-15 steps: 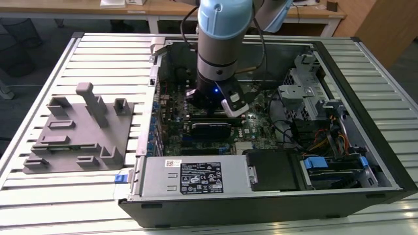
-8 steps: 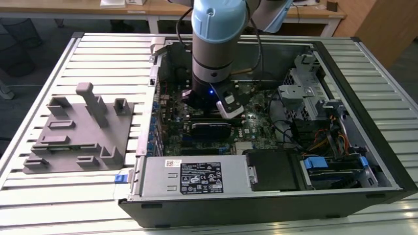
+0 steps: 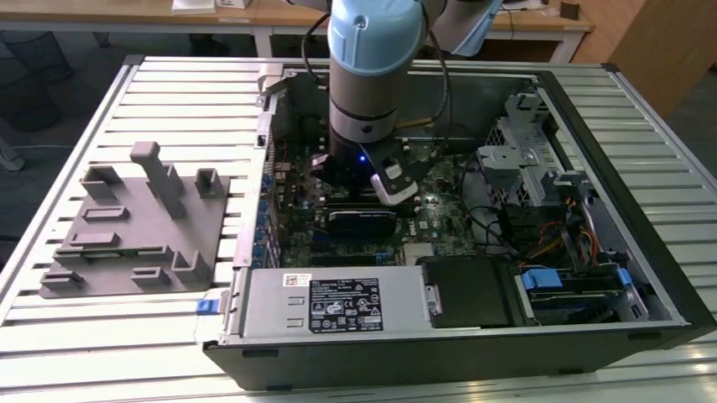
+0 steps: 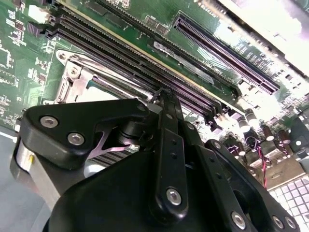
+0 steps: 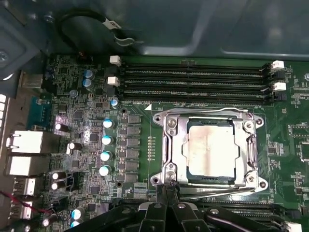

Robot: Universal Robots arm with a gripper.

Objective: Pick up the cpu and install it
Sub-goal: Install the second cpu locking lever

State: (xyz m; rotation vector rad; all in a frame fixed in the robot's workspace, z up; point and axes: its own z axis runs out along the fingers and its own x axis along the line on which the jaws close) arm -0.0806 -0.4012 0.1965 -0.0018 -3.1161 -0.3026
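Your tool (image 5: 167, 193) hangs just beside the cpu (image 5: 212, 151), which lies flat in the socket frame (image 5: 251, 145). Its fingers look pressed together, holding nothing.

One cpu (image 5: 213, 150), one tray (image 3: 133, 227)

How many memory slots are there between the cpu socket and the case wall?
4 memory slots, in parallel rows next to the cpu socket. More across the socket are partly hidden behind the gripper.
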